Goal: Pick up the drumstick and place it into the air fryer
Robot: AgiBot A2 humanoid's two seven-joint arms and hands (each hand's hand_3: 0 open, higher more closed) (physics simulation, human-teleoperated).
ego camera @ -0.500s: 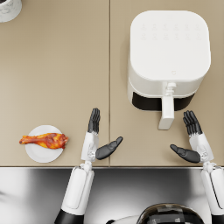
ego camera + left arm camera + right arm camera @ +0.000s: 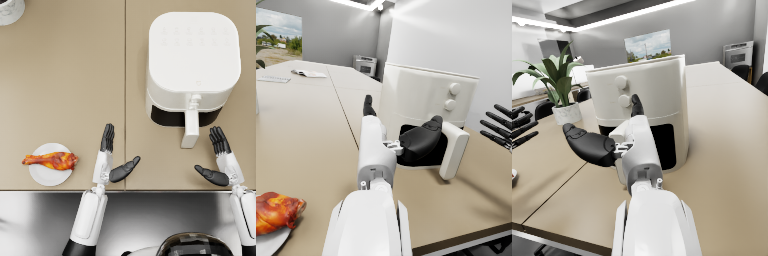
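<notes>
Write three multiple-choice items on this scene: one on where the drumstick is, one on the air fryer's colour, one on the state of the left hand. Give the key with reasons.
1. Where does the drumstick lie?
A. On a small white plate left of the left hand
B. Inside the air fryer
C. In the right hand

2. What colour is the air fryer body?
A. Black
B. White
C. Red

3. What state is the left hand in?
A. Gripping the drumstick
B. Pressing the fryer's handle
C. Open, holding nothing

Key: 1 A, the head view shows it on the plate near the table's front edge. 2 B, its casing is white in every view. 3 C, its fingers are spread, apart from everything.
</notes>
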